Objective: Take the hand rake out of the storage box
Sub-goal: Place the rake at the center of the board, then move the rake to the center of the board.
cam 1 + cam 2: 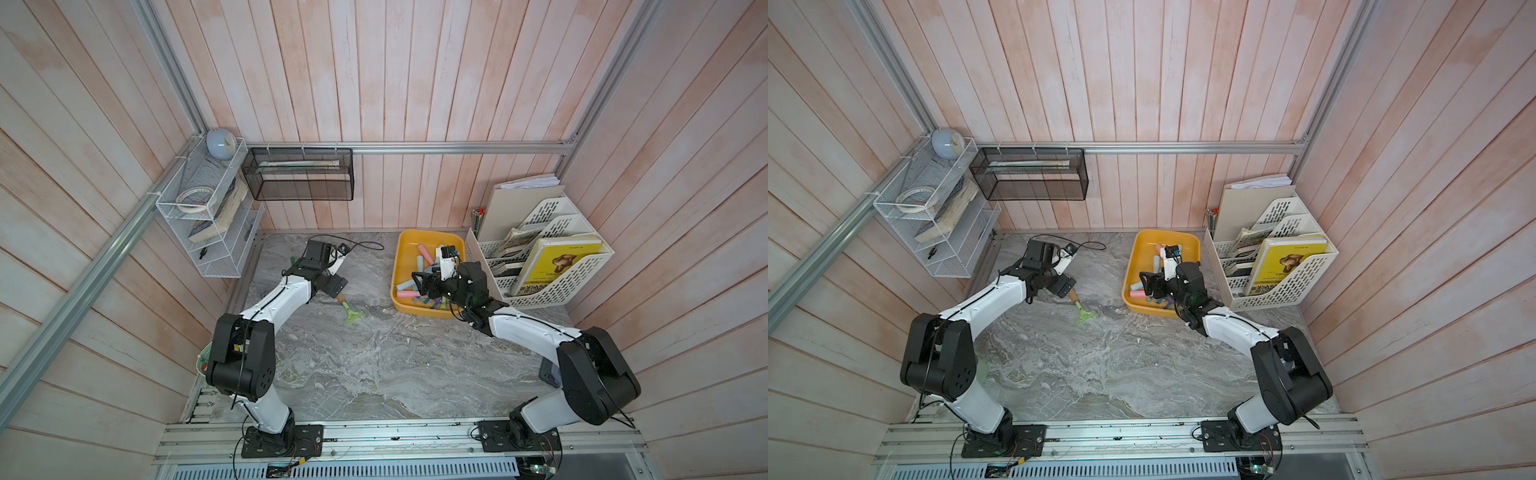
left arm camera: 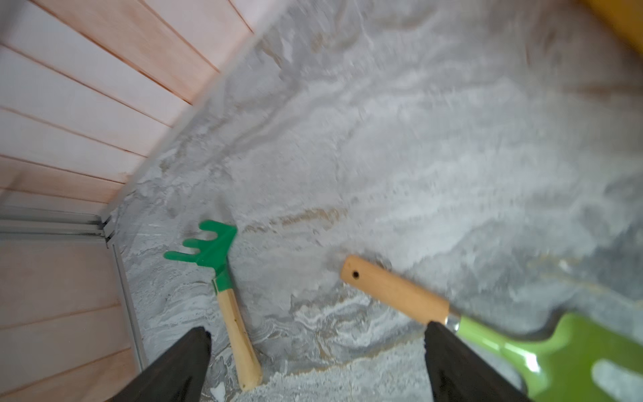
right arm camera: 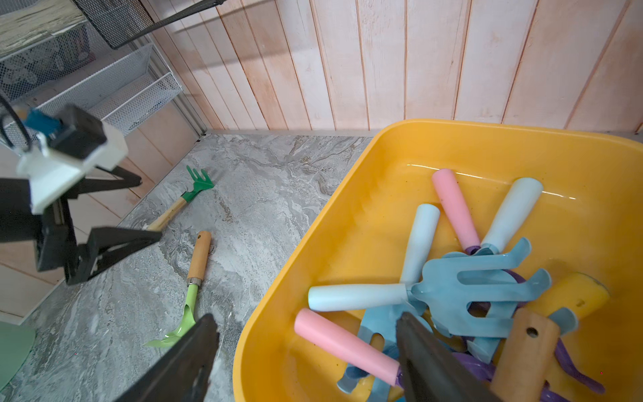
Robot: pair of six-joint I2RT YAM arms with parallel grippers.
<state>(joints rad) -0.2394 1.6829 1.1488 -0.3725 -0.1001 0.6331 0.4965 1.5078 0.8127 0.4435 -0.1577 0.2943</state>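
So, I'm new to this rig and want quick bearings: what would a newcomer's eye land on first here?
The yellow storage box at the table's back right, heaped with pastel garden tools, with the open right gripper hanging over it. Then the green hand rake and light green trowel lying on the marble tabletop near the open left gripper.

1. A yellow tray (image 1: 398,266) sits at the back of the marbled table (image 1: 374,374) — pink and pale blue handles (image 1: 424,251) jumbled inside.
2. The right gripper (image 1: 420,281) hangs over the tray's near half.
3. The left gripper (image 1: 336,286) is low over a light green tool (image 1: 352,316) lying on the table, left of the tray.
4. A white file rack (image 1: 557,278) stands just right of the tray — books (image 1: 569,259) in it.
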